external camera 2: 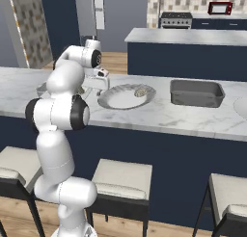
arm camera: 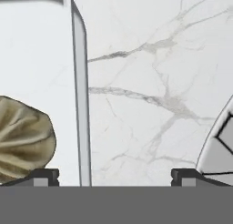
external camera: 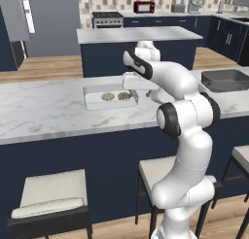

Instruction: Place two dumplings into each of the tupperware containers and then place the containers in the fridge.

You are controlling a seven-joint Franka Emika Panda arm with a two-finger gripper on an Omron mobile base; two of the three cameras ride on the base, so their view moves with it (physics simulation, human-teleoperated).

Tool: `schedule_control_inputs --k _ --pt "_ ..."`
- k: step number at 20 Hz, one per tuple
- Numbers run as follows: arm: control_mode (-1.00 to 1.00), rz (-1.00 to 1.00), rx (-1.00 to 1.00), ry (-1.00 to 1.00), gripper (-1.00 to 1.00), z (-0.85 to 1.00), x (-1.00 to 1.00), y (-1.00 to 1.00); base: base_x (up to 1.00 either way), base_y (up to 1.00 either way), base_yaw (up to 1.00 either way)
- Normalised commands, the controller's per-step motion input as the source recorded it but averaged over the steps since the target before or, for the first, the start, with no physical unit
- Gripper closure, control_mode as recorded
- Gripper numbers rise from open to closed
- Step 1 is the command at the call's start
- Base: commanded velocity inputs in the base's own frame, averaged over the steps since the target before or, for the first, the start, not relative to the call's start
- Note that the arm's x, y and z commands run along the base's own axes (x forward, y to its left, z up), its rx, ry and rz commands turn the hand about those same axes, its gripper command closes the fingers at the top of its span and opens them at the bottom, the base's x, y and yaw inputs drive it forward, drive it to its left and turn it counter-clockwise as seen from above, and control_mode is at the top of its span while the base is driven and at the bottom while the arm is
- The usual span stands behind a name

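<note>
A shallow pale tupperware container (external camera: 95,101) lies on the marble counter with two dumplings (external camera: 107,96) (external camera: 123,95) inside. My gripper (external camera: 132,91) hangs low over its right edge. In the hand view the container's thin wall (arm camera: 81,104) runs between my widely spread fingertips (arm camera: 45,175), so the gripper (arm camera: 114,177) is open and straddles the wall. One dumpling (arm camera: 22,139) lies just inside that wall. Another dumpling (external camera 2: 141,92) rests on a round grey plate (external camera 2: 118,100) to the right of the gripper (external camera 2: 99,89). The grey fridge (external camera: 53,24) stands far back on the left.
A dark grey rectangular bin (external camera 2: 197,92) sits on the counter right of the plate. The plate's rim (arm camera: 218,145) is close to my right fingertip. Stools (external camera: 51,194) stand in front of the counter. A kitchen island (external camera: 138,36) is behind it.
</note>
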Motion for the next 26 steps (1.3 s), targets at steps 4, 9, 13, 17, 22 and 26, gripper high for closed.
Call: schedule_control_inputs --k 4,9,13,17,22,26 --pt "-1.00 0.00 -0.01 0.00 -1.00 -0.34 0.00 0.00 0.00 0.00 0.00" --pt "-1.00 0.00 0.00 0.00 -1.00 -0.08 0.00 0.00 0.00 0.00 0.00" --pt "-1.00 0.00 0.00 0.00 -1.00 -0.24 0.00 0.00 0.00 0.00 0.00" --pt "-1.00 0.00 0.00 0.00 1.00 -0.17 -0.02 0.00 0.00 0.00 0.00" --pt "-1.00 0.00 0.00 0.00 1.00 0.00 0.00 0.00 0.00 0.00 0.00" --pt "-1.00 0.00 0.00 0.00 1.00 0.00 0.00 0.00 0.00 0.00 0.00"
